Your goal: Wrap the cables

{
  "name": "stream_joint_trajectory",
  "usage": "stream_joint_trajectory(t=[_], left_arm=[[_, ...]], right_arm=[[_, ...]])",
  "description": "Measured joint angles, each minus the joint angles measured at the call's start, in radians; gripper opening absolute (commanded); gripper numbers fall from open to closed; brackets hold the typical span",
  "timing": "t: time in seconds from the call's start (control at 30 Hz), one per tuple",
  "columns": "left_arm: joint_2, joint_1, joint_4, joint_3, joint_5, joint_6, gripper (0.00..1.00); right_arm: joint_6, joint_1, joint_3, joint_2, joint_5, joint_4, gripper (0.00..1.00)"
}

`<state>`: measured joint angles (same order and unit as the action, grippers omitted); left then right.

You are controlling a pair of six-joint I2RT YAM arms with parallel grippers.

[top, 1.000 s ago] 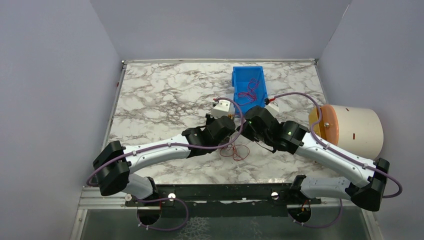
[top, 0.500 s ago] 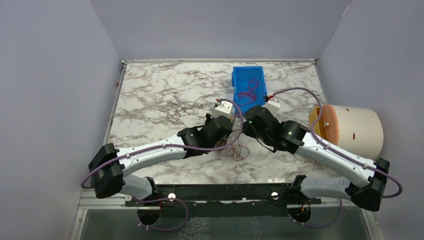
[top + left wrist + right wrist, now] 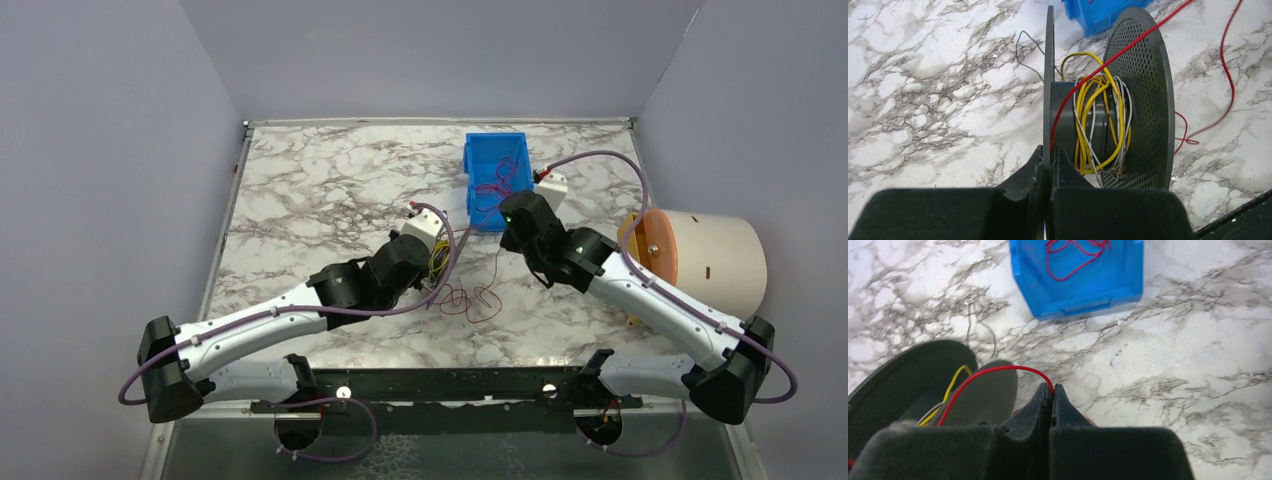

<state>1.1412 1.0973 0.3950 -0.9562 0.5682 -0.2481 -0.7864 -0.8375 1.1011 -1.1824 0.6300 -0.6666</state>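
Note:
My left gripper (image 3: 1050,148) is shut on the near flange of a dark grey spool (image 3: 1140,95), holding it above the marble table. Yellow and white cables (image 3: 1098,125) are wound on its core. A red cable (image 3: 1128,47) runs from the spool up to my right gripper (image 3: 1052,388), which is shut on it just right of the spool (image 3: 983,395). In the top view the left gripper (image 3: 428,262) and right gripper (image 3: 500,222) are apart, with loose red cable (image 3: 470,298) looped on the table between them.
A blue bin (image 3: 497,178) holding more red cable (image 3: 1073,255) stands at the back centre. A cream cylinder with an orange lid (image 3: 700,260) lies at the right edge. A thin dark wire (image 3: 1028,50) lies on the marble. Grey walls surround the table.
My left gripper has drawn back to the left with the spool. My right gripper has moved up toward the blue bin, pulling the red cable out; the two grippers are now farther apart.

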Motion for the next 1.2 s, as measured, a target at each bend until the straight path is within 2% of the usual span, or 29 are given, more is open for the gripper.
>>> stream_joint_trajectory(t=[0.3, 0.6, 0.97, 1.2], left_arm=[[-0.098, 0.0, 0.01, 0.022, -0.108, 0.073, 0.0], [-0.165, 0.0, 0.017, 0.024, -0.191, 0.098, 0.0], [-0.25, 0.0, 0.024, 0.018, -0.205, 0.092, 0.0], [-0.298, 0.0, 0.023, 0.013, -0.177, 0.066, 0.0]], right_arm=[[0.109, 0.145, -0.051, -0.067, -0.07, 0.118, 0.01], [0.161, 0.166, -0.15, -0.115, -0.215, 0.268, 0.02], [0.175, 0.17, -0.276, -0.155, -0.372, 0.454, 0.19], [0.172, 0.192, -0.385, -0.15, -0.471, 0.604, 0.33]])
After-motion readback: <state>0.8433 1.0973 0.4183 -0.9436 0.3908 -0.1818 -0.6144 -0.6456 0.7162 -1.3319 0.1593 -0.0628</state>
